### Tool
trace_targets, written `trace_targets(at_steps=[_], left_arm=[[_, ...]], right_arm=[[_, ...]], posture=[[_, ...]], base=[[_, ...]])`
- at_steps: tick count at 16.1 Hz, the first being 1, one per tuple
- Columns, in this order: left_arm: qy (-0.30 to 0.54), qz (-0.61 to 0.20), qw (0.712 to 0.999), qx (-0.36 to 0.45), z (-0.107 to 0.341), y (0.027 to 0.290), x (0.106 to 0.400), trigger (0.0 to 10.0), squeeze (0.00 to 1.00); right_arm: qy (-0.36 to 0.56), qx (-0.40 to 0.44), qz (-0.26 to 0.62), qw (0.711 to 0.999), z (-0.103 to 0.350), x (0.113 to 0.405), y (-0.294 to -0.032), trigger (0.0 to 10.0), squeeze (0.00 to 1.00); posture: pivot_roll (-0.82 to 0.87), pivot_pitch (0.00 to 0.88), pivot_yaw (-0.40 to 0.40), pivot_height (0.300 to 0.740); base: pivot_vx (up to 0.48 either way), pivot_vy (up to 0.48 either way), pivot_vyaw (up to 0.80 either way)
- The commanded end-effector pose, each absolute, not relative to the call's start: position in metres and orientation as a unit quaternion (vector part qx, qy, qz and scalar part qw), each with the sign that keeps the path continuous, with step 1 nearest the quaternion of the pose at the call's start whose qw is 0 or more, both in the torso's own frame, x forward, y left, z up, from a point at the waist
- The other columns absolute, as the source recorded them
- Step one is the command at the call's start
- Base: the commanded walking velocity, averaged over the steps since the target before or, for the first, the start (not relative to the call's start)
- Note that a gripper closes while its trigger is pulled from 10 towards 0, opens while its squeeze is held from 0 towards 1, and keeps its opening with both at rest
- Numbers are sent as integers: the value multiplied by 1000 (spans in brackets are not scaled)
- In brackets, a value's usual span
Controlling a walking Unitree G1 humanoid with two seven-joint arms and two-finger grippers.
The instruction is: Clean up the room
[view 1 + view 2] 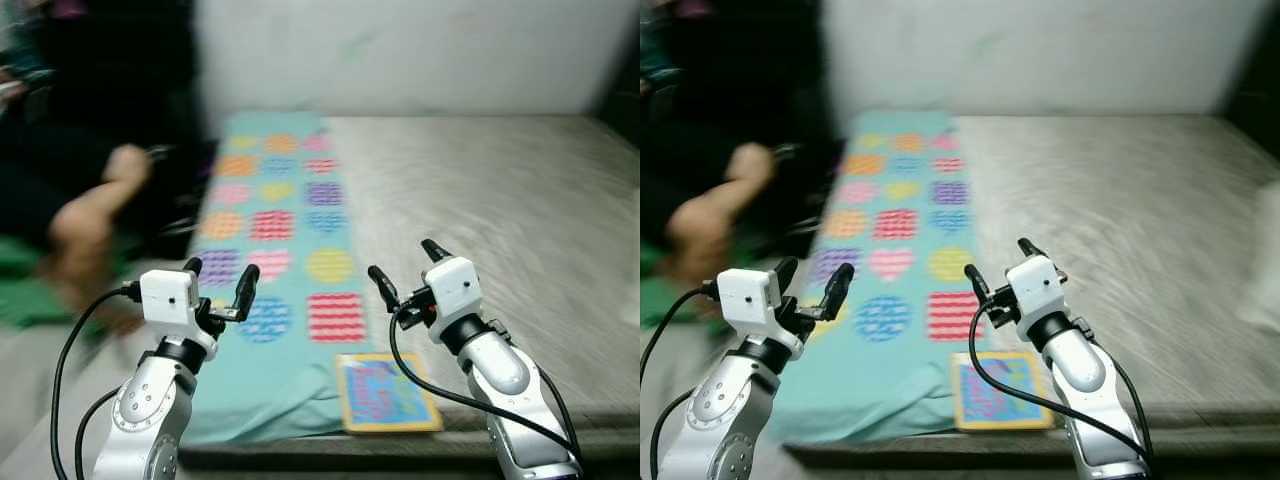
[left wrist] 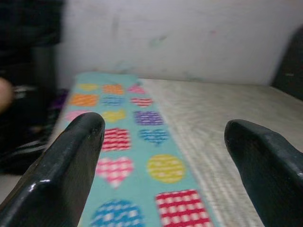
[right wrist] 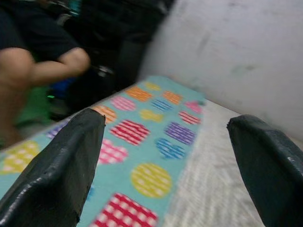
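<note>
Both claws, left claw (image 1: 220,283) and right claw (image 1: 408,268), hover wide open (empty), the left in front of the patterned blanket (image 1: 275,240), the right in front of the grey mattress.

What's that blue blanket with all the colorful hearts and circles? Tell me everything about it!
The blanket is a soft-looking turquoise cloth printed with rows of hearts, circles and squares in pink, red, orange, yellow, purple and blue, patterned in stripes and checks. It lies spread flat in a long strip along the left side of the grey mattress, reaching toward the white wall, its near end draping over the edge. A small picture book lies beside its near corner. Nothing grips it.
</note>
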State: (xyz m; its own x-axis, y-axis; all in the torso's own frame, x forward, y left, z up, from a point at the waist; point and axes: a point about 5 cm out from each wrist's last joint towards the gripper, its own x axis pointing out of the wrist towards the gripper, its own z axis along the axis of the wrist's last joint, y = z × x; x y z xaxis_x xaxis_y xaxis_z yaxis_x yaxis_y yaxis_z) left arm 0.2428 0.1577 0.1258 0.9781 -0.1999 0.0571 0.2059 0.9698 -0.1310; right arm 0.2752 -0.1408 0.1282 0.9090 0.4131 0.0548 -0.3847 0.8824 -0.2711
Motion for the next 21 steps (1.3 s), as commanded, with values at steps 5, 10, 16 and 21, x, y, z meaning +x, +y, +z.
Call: trace_targets(at_steps=[5,10,16,21], left_arm=[[-19,-104,992,-63,125,158,244,10000,0],[-18,-107,992,-63,124,157,244,10000,0],[-20,-105,992,-65,125,156,246,10000,0],[-22,-103,992,-66,126,156,247,10000,0]], right_arm=[[-60,-131,206,968,131,278,-141,10000,0],[-61,-135,204,968,130,279,-142,10000,0],[-67,-142,204,966,132,281,-143,10000,0],[-69,-146,202,966,132,284,-144,10000,0]], posture=[[-108,0,20,740],[-109,0,20,740],[-111,0,19,740],[-113,0,16,740]], base=[[0,-59,0],[0,-329,0],[0,-361,0],[0,-374,0]])
